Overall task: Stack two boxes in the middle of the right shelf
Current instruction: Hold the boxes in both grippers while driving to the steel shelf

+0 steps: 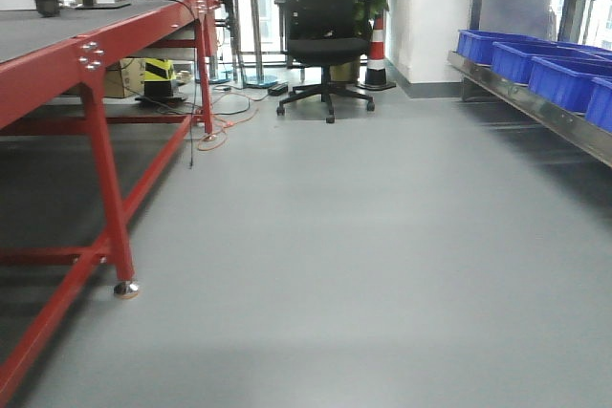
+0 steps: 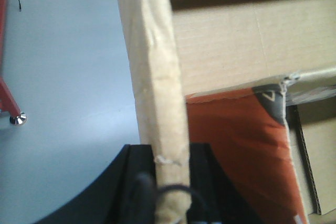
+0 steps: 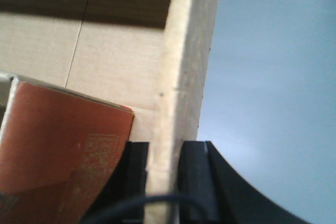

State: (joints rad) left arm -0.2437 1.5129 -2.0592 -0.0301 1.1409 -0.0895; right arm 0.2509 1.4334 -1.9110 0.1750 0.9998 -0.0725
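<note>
The left gripper (image 2: 169, 184) is closing on the upright wall of a cardboard box (image 2: 152, 77). Its black fingers (image 2: 128, 179) are pressing on either side of the worn edge at the bottom centre of the left wrist view. The wall is running up from the jaws to the top of the frame. An orange-red printed item (image 2: 236, 145) is lying inside the box, to the right of the wall.

The right gripper (image 3: 164, 174) is likewise pinching a cardboard wall (image 3: 184, 51) between its black pads (image 3: 197, 174) at the bottom centre of its view. An orange-red item (image 3: 58, 145) is sitting to the left, inside. Whether both walls belong to one box cannot be told.

Beyond the walls, grey floor (image 1: 335, 265) is showing. In the front view, the right shelf (image 1: 535, 107) is running along the right edge and carrying blue bins (image 1: 521, 54). No box is resting on it. A red-framed table (image 1: 57, 59) is filling the left side.
</note>
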